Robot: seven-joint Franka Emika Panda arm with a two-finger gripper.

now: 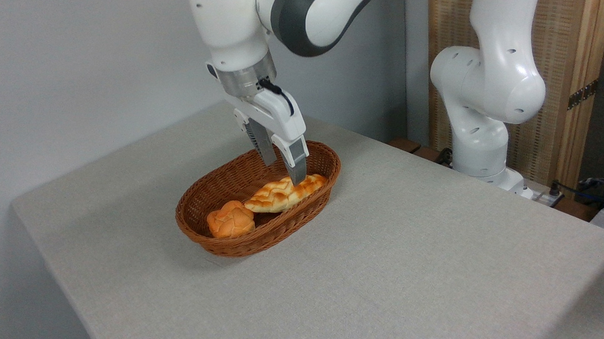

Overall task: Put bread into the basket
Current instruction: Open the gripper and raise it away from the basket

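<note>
The bread (pixel 282 194) is lying in the basket (pixel 223 246); the end effector (pixel 284 170) is standing wide, its near finger hiding the loaf's middle.

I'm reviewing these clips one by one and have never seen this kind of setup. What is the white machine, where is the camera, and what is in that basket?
The white machine is a robot arm bolted beside the table; one fixed camera looks down from a front corner. At its tip is the gripper, whose two jaws stand apart above and around the long braided bread. That loaf already lies inside the oval wicker basket, next to a small round roll. Whether the jaws touch the loaf is unclear.
</note>
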